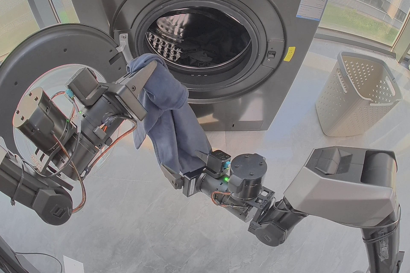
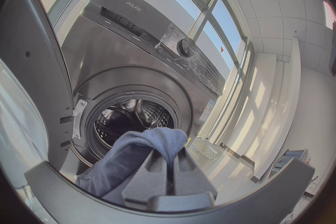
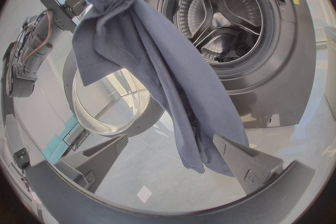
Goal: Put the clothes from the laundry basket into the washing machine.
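The left tool (image 2: 171,156) is closed tight on the top fold of a blue cloth (image 1: 171,116), its two fingers (image 2: 150,175) pressed together with the fabric bunched over their tips; it holds the cloth up just in front of the washing machine (image 1: 265,86), level with the lower left rim of the round opening; the cloth hangs from there in a long drape towards the floor (image 1: 141,222). The right tool (image 3: 175,151) sits lower and nearer, with its fingers (image 3: 245,161) spread wide apart; the bottom end of the cloth dangles between them and lies against one finger, though whether it truly touches cannot be told; nothing is gripped there. Beyond the cloth the machine's door (image 1: 47,52) is swung fully open to the left; inside the drum (image 3: 210,7) a few dark clothes (image 3: 231,53) lie at the bottom. The laundry basket (image 1: 358,94) stands on the floor to the right of the machine, well apart from both tools.
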`<state>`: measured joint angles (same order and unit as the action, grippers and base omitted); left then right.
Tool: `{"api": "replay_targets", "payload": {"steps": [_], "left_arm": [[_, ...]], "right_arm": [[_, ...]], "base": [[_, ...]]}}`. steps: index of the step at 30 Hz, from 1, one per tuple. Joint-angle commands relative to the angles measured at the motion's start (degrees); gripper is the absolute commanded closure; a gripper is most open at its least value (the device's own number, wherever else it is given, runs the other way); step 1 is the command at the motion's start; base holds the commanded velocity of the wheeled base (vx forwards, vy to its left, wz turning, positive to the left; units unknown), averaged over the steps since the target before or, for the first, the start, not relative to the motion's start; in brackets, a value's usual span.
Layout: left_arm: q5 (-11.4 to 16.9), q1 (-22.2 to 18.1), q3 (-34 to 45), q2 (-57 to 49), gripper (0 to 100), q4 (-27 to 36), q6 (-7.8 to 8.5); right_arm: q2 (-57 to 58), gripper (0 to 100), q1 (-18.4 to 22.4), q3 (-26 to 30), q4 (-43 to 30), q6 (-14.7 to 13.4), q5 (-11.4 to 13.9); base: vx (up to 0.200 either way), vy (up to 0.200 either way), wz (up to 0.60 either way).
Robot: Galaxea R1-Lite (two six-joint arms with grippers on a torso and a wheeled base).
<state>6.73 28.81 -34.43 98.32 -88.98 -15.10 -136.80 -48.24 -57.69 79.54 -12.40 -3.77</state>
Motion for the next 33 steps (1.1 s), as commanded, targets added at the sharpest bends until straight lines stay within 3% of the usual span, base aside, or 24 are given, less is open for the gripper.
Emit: {"api": "replay_targets", "payload": {"steps": [1, 7, 14, 19, 20, 28, 32, 33], "left_arm": [[-0.05, 0.11, -0.03, -0.06, 100, -0.14, -0.01], [0.04, 0.11, -0.29, 0.03, 100, -0.14, -0.1], [0.04, 0.2, -0.11, -0.14, 100, -0.14, -0.1], [0.13, 0.2, -0.03, -0.49, 100, -0.14, -0.28], [0.13, 0.2, 0.06, -0.49, 100, -0.14, -0.28], [0.13, -0.24, 0.41, -0.32, 100, -0.14, -0.54], [0.21, -1.3, 0.76, -0.06, 100, -0.05, -0.54], [0.21, -2.61, 1.38, 0.12, 100, -0.05, -0.54]], "right_arm": [[-3.91, 0, -0.45, -5.6, -1.23, 0.09, 0.08], [-4.88, 0, -1.16, -7.18, -2.9, 0.01, -0.01], [-9.27, 0, 1.83, -15.18, -6.24, 0.01, 0.08], [-12.17, 0, 1.83, -19.66, -6.68, 0.09, -0.28], [-12.79, 100, 1.83, -20.45, -6.68, 0.09, -0.36], [-12.52, 100, 1.66, -21.68, -5.72, 0.01, -0.54], [-8.3, 100, 1.74, -16.05, -2.82, 0.01, -0.54], [-5.32, 100, 1.92, -12.45, -1.85, 0.01, -0.54]], "base": [[0.0, 0.0, 0.0], [0.0, 0.0, 0.0], [0.0, 0.0, 0.0], [0.0, 0.0, 0.0], [0.0, 0.0, 0.0], [0.0, 0.0, 0.0], [0.0, 0.0, 0.0], [0.0, 0.0, 0.0]]}}
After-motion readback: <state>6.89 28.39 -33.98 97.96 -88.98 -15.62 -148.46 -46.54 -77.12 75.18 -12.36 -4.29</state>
